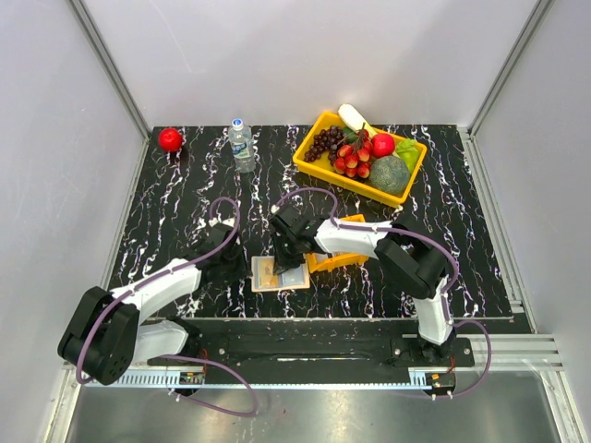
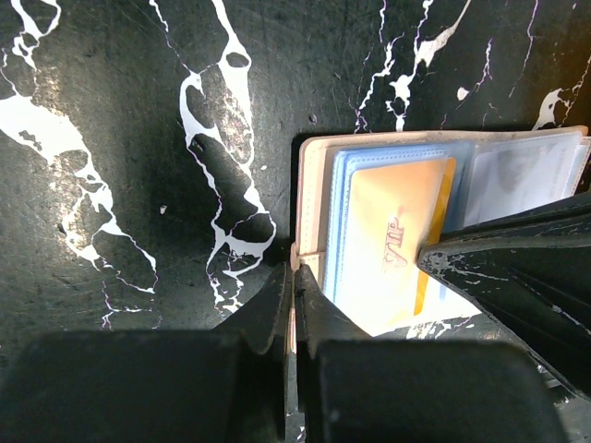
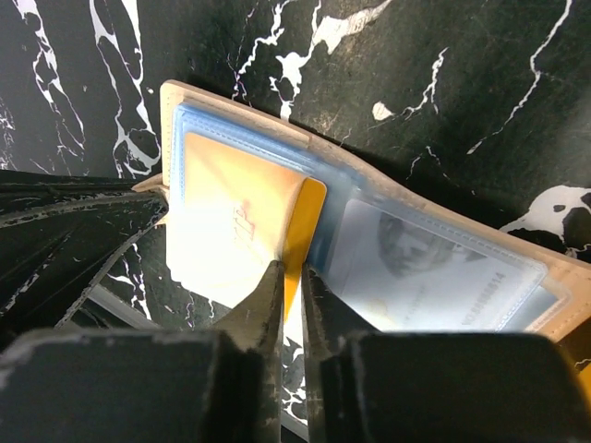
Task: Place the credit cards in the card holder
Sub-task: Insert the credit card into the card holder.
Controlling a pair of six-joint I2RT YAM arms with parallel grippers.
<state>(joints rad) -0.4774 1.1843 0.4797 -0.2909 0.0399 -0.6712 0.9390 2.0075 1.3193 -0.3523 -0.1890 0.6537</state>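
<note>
left gripper (image 2: 294,277) clamps the tan folding card holder (image 2: 311,194); right gripper (image 3: 294,272) pinches a yellow plastic card (image 3: 231,221) mostly inside its clear pocket; next, likely slide it fully inside.

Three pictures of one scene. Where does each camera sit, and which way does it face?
Top external: fixed above and behind the arms, facing down on the marble table; the left arm and right arm show whole.
Left wrist: on the left arm, facing down past the left jaws, shut on the card holder's tan edge.
Right wrist: on the right arm, facing down past the right jaws, shut on the yellow card.
Shared: both wrist views show the card holder, yellow card and the other arm's jaws.
</note>
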